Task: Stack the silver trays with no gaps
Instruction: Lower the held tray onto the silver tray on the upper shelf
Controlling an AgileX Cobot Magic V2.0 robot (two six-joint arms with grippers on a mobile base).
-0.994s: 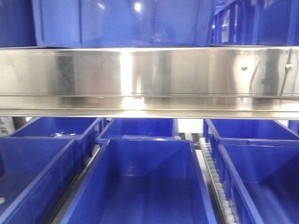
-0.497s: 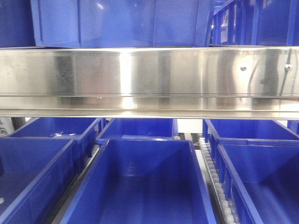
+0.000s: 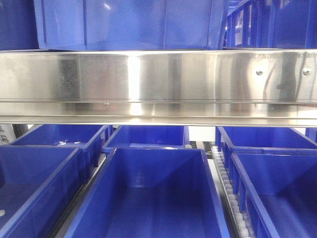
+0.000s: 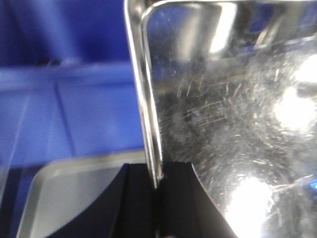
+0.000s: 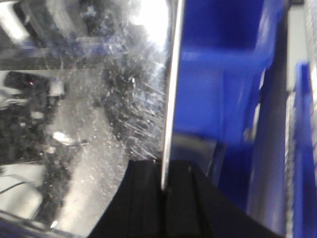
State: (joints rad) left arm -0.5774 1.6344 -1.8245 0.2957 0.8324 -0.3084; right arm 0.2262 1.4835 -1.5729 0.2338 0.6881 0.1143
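Note:
A scratched silver tray point(image 4: 223, 124) fills the left wrist view. My left gripper point(image 4: 156, 181) is shut on its left rim, black fingers point(image 4: 133, 198) on either side of the thin edge. A second silver tray point(image 4: 59, 193) lies below at the lower left, partly hidden by the fingers. In the right wrist view the same kind of silver tray point(image 5: 99, 109) fills the left half, and my right gripper point(image 5: 163, 186) is shut on its right rim. No tray or gripper shows in the front view.
The front view shows a broad shiny steel rail point(image 3: 158, 84) with screw heads. Deep blue bins point(image 3: 153, 193) stand in rows below it and more above. Blue bin walls point(image 4: 74, 99) lie behind the tray on the left, and blue bin walls point(image 5: 218, 84) on the right.

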